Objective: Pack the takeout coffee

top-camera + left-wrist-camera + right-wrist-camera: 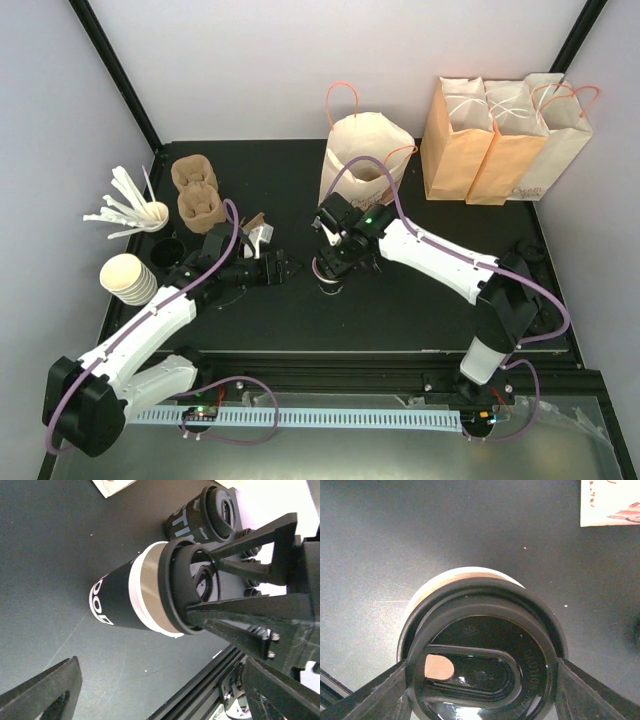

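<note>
The takeout coffee is a small black paper cup with white lettering and a round black lid. It is upright near the middle of the black table. My right gripper comes down on it from above and is shut on the lid's rim, one finger on each side. The same hold shows in the left wrist view, where a right finger crosses the lid. My left gripper sits just left of the cup. It is open, with only bare table between its fingers.
An open white paper bag with pink handles stands just behind the cup. Three more bags line the back right. On the left are brown cup carriers, a stack of white cups, a cup of white stirrers and a black cup.
</note>
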Robot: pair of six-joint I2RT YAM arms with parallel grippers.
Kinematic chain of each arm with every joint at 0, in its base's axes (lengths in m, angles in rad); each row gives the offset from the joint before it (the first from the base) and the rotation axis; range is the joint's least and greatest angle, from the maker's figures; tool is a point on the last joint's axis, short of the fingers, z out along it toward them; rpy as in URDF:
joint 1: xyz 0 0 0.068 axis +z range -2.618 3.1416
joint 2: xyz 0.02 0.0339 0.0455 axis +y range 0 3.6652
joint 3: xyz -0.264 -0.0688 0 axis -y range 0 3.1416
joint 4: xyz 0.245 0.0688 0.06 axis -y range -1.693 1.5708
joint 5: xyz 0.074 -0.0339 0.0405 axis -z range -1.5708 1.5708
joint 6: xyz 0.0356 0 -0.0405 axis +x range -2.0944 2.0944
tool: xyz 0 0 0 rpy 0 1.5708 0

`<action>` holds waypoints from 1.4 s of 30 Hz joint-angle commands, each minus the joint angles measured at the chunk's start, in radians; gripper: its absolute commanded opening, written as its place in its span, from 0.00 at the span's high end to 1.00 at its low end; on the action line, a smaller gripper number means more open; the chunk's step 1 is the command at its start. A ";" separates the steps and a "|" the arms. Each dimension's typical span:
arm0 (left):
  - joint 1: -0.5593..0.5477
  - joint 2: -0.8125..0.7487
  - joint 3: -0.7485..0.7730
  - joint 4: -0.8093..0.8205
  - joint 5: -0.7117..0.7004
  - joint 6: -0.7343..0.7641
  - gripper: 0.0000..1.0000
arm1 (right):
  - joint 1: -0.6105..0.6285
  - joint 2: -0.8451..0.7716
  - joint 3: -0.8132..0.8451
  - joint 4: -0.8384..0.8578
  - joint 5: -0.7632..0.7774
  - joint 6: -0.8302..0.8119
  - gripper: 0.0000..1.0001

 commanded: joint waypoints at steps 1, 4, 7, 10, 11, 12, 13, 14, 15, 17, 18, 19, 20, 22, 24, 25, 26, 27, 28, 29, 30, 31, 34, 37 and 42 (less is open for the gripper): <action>0.007 0.009 -0.015 0.064 0.039 -0.023 0.12 | 0.007 0.022 0.031 0.011 -0.013 -0.020 0.30; 0.008 0.018 -0.024 0.082 0.052 -0.028 0.19 | 0.008 0.036 0.037 0.012 -0.016 -0.025 0.30; 0.007 0.030 -0.036 0.098 0.061 -0.030 0.24 | 0.008 0.045 0.037 0.016 -0.023 -0.027 0.30; 0.007 0.042 -0.048 0.119 0.065 -0.034 0.29 | 0.012 0.050 0.040 0.022 -0.025 -0.030 0.30; 0.007 0.047 -0.051 0.124 0.067 -0.036 0.30 | 0.014 0.052 0.041 0.021 -0.022 -0.031 0.30; 0.007 0.052 -0.054 0.132 0.068 -0.038 0.31 | 0.017 0.054 0.041 0.022 -0.018 -0.032 0.30; 0.007 0.058 -0.057 0.139 0.069 -0.039 0.33 | 0.019 0.055 0.041 0.023 -0.017 -0.032 0.30; 0.007 0.064 -0.059 0.146 0.072 -0.040 0.34 | 0.021 0.057 0.042 0.024 -0.019 -0.034 0.30; 0.007 0.071 -0.061 0.153 0.075 -0.042 0.36 | 0.024 0.060 0.044 0.023 -0.020 -0.035 0.30; 0.007 0.090 -0.064 0.166 0.082 -0.045 0.39 | 0.029 0.067 0.046 0.022 -0.019 -0.036 0.30; 0.008 0.096 -0.066 0.172 0.086 -0.046 0.41 | 0.030 0.070 0.046 0.022 -0.016 -0.037 0.30; 0.008 0.104 -0.065 0.177 0.087 -0.046 0.42 | 0.032 0.073 0.047 0.020 -0.011 -0.037 0.30; 0.008 0.110 -0.065 0.180 0.087 -0.046 0.43 | 0.033 0.077 0.048 0.018 -0.004 -0.037 0.30; 0.007 0.120 -0.068 0.187 0.088 -0.045 0.45 | 0.039 0.084 0.050 0.010 0.015 -0.038 0.30; 0.007 0.130 -0.069 0.193 0.087 -0.044 0.46 | 0.044 0.090 0.051 0.002 0.030 -0.042 0.30; 0.007 0.136 -0.070 0.198 0.087 -0.041 0.46 | 0.047 0.091 0.051 -0.001 0.037 -0.043 0.30; 0.007 0.145 -0.071 0.204 0.088 -0.041 0.47 | 0.050 0.093 0.049 -0.002 0.041 -0.044 0.30; 0.008 0.155 -0.072 0.209 0.088 -0.040 0.48 | 0.049 0.095 0.048 -0.001 0.041 -0.044 0.30; 0.007 0.166 -0.073 0.215 0.090 -0.039 0.48 | 0.051 0.095 0.045 0.000 0.039 -0.043 0.30; 0.007 0.178 -0.074 0.223 0.090 -0.040 0.49 | 0.052 0.097 0.042 0.002 0.037 -0.043 0.29; 0.008 0.189 -0.075 0.231 0.093 -0.041 0.50 | 0.053 0.098 0.041 0.004 0.036 -0.043 0.28; 0.007 0.198 -0.075 0.240 0.096 -0.041 0.52 | 0.054 0.098 0.039 0.005 0.035 -0.044 0.28; 0.007 0.216 -0.074 0.262 0.094 -0.040 0.55 | 0.054 0.107 0.040 0.005 0.032 -0.045 0.28; 0.008 0.228 -0.068 0.265 0.081 -0.033 0.56 | 0.055 0.122 0.047 -0.004 0.023 -0.050 0.28; 0.009 0.252 -0.050 0.281 0.077 -0.022 0.56 | 0.054 0.146 0.063 -0.047 0.005 -0.061 0.28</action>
